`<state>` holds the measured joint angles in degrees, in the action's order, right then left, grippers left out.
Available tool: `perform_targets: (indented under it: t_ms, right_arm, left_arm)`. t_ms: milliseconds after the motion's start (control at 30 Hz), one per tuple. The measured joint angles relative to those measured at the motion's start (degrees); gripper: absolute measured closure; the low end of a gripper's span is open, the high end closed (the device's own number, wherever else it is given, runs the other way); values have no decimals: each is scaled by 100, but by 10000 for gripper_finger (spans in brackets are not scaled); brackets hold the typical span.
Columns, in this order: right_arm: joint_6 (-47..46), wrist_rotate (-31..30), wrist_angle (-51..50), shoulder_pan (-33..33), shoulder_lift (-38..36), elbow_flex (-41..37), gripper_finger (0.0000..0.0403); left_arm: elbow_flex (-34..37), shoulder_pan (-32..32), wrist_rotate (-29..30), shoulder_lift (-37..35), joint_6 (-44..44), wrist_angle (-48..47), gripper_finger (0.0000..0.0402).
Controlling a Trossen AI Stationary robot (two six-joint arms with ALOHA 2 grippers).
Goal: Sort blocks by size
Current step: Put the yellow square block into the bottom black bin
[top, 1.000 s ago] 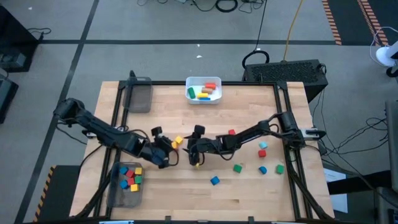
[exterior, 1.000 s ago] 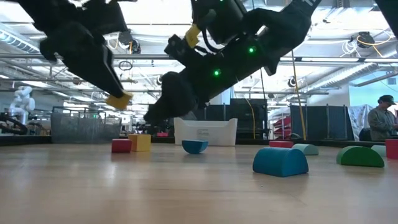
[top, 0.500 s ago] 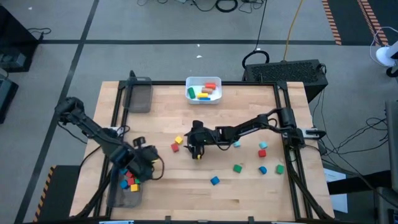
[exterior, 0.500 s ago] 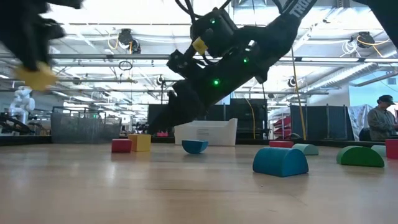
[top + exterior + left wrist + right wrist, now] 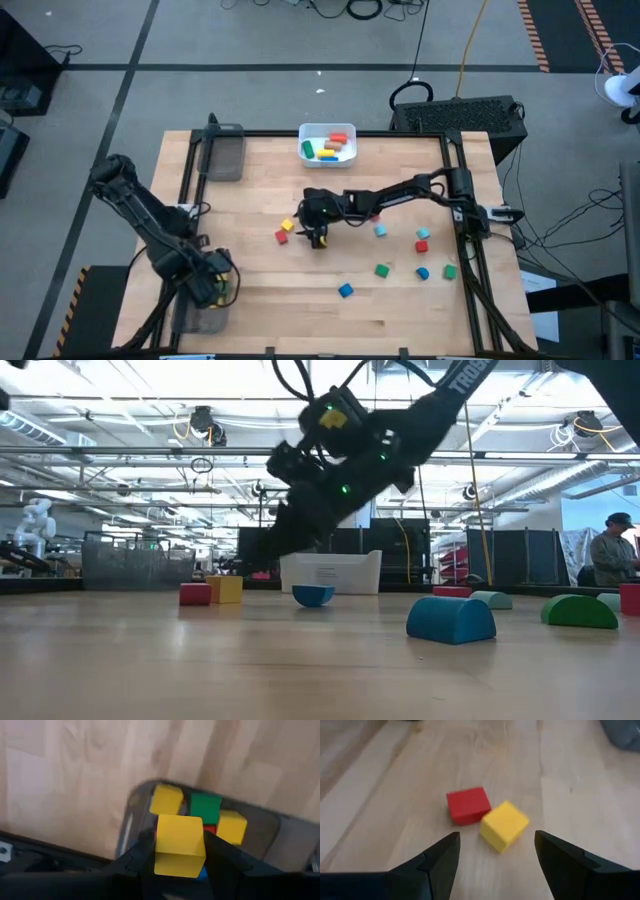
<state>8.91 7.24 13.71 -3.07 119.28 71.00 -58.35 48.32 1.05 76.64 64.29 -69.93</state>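
- Dark arm [image 5: 350, 455], green lights lit, reaching down from above at centre.
- Red cube [image 5: 195, 594] touching yellow cube [image 5: 226, 589], left on the wooden surface [image 5: 250, 670].
- White bin [image 5: 330, 572] behind a blue rounded piece [image 5: 313, 596].
- Blue arch block [image 5: 451, 620], pale blue piece [image 5: 491, 600], green arch block [image 5: 579, 611], right.
- Person [image 5: 608, 555] at far right, in the room beyond.

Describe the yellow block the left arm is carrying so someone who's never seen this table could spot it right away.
Start at the clear grey tray at the table's near-left corner, already holding small cubes. Just above it hangs the left gripper, shut on the yellow cube. Unlike the yellow cubes lying in the tray, this one sits clamped between two dark fingers, off the tray floor.
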Motion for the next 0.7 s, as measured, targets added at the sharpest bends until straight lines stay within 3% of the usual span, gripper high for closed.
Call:
perform_targets:
  t_ms: [333, 700]
  right_arm:
    - [1029, 68, -826, 1, 0, 538, 157]
    - [1178, 212, -499, -137, 53, 558, 131]
  left_arm:
    - [149, 391, -185, 4, -1, 554, 261]
    - [420, 588, -454, 4, 430, 663, 233]
